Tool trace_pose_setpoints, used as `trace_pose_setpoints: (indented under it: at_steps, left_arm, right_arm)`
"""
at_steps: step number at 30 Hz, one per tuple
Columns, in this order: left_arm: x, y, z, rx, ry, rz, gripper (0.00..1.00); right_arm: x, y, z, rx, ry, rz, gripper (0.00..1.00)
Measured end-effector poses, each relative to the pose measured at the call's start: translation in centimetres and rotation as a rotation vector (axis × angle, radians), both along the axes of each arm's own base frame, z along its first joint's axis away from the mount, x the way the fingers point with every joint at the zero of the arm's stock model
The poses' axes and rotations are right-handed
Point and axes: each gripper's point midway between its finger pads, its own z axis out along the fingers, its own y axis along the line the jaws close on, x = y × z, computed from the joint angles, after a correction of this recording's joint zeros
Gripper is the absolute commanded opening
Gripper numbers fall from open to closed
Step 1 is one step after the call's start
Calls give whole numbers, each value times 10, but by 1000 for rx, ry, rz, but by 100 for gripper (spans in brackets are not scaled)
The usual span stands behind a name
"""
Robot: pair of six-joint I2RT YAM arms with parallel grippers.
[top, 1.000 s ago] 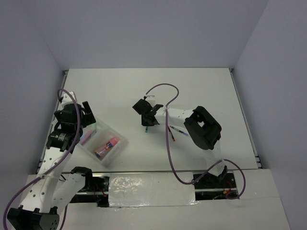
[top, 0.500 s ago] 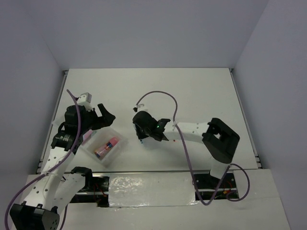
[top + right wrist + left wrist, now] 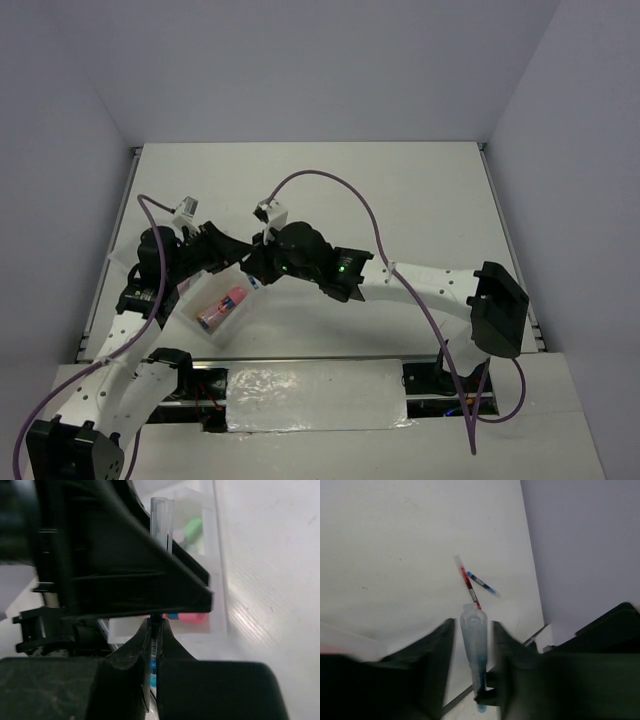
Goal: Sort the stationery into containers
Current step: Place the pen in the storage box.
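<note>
Two robot arms of one make. The left arm and right arm are built of white tubular links joined by chunky black motor housings. The left arm's links carry rows of small dark holes. A thin purple cable runs from behind each tool back to the base. A small white-and-grey camera block sits just behind each tool. A green light glows on a black housing behind the right tool. The left gripper has broad matte black fingers; the right gripper has black fingers narrowing to wedge tips.
</note>
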Motion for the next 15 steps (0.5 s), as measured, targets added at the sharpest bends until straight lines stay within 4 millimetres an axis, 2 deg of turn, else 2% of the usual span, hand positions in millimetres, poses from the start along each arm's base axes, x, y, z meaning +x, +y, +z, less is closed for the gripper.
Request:
trace_pose_setpoints:
  at_steps: [2, 3, 4, 5, 6, 8, 10, 11, 12, 13, 15]
  left_arm:
    - [-1, -2, 2, -8, -7, -13, 6]
    - [-2, -4, 8, -18, -18, -26, 0]
    - [-2, -4, 10, -5, -27, -31, 0]
    - [-2, -3, 11, 2, -24, -28, 0]
    - [0, -1, 10, 31, -25, -23, 0]
    - [6, 12, 7, 121, -7, 26, 0]
    - [17, 35, 7, 253, 9, 123, 0]
    - [25, 52, 10, 337, 22, 197, 0]
    - [33, 78, 11, 453, 36, 301, 0]
    - [40, 89, 20, 497, 31, 353, 0]
    - [51, 138, 18, 696, 103, 549, 0]
  right_arm:
    - [-2, 6, 13, 22, -17, 12, 6]
    - [-3, 7, 13, 19, -20, 15, 14]
    - [-3, 8, 14, 24, -21, 16, 47]
    - [-3, 9, 16, 33, -18, 14, 66]
    - [-1, 9, 17, 39, -22, 7, 78]
    - [4, 6, 17, 40, -23, -26, 81]
    - [11, -3, 15, 35, -18, -68, 81]
    - [14, -14, 12, 31, -11, -99, 81]
    - [18, -27, 7, 19, -1, -132, 83]
    - [23, -44, 2, 7, 10, -176, 84]
    - [35, -83, -1, 11, 21, -266, 85]
